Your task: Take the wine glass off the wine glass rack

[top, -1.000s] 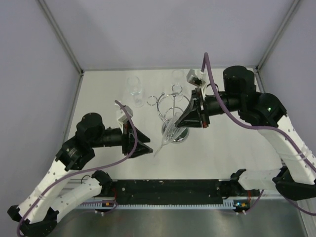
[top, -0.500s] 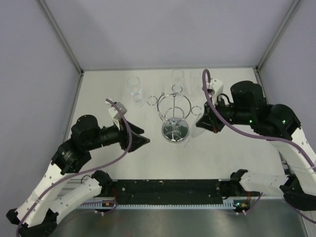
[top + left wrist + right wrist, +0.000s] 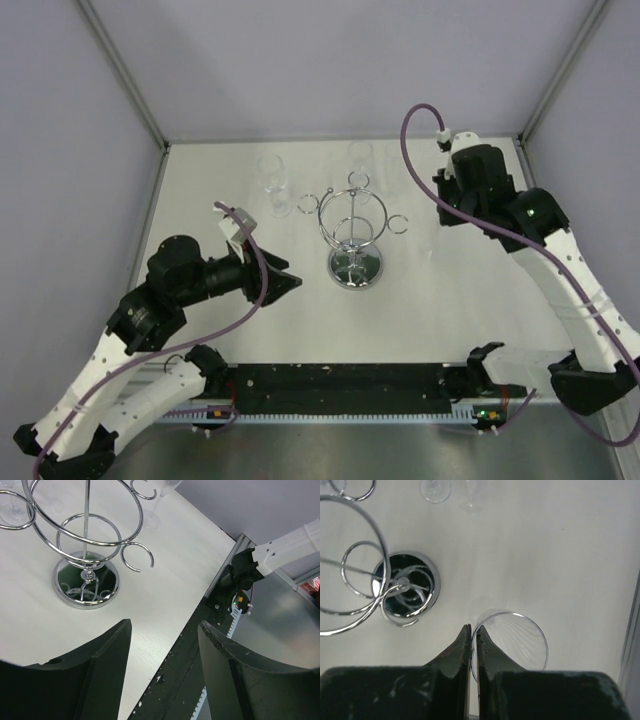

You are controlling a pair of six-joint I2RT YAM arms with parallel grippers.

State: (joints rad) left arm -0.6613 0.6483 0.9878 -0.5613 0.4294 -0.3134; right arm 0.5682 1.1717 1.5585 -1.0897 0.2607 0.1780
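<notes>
Top external view: the table (image 3: 470, 300) is white, with pale walls (image 3: 330, 70) at 9, 12 and 3 o'clock and a black rail (image 3: 340, 380) along its 6 o'clock edge. The rack (image 3: 355, 270) stands at the table's middle, its post upright. Bare table runs from the rack's base out to 3 and 5 o'clock. The right arm (image 3: 520, 225) is raised at 2 o'clock of the rack.

The left gripper (image 3: 290, 284) is raised at 8 o'clock of the base, apart from it and pointing toward it. Its fingers are spread with nothing between them.

In the right wrist view, the right gripper (image 3: 472, 628) has its fingers pressed almost together, pinching the wall of the wine glass (image 3: 512, 642) at the rim. The wine glass is off the rack, at 4 o'clock of the base and apart from the rings. Its mouth faces up at the lens and its long axis runs down toward the table, roughly upright. I cannot tell whether its foot touches the table.

Two other glasses (image 3: 272, 187) stand at 11 and 12 o'clock of the rack, near the far wall.
</notes>
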